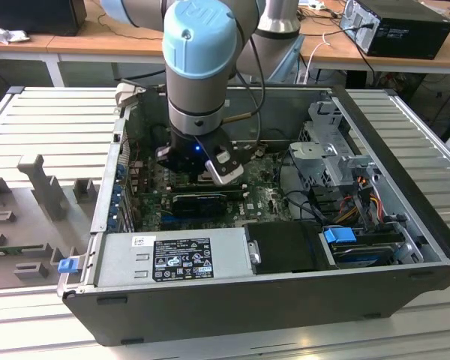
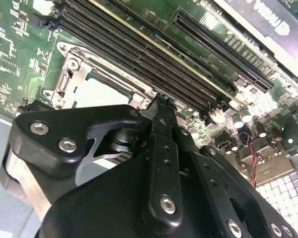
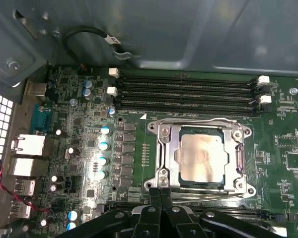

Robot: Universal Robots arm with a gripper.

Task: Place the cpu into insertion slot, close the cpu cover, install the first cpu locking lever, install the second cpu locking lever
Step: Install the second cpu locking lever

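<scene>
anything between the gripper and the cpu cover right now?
Nothing visible. In the first wrist view the gripper sits at the edge of the cpu cover, which lies closed over the cpu in the insertion slot, with no cable or part between.

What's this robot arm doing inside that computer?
It is working on the motherboard of an open computer case. The cpu already sits in the insertion slot, and the cpu cover lies closed around it. The gripper, fingers together, is at the socket's edge.
</scene>
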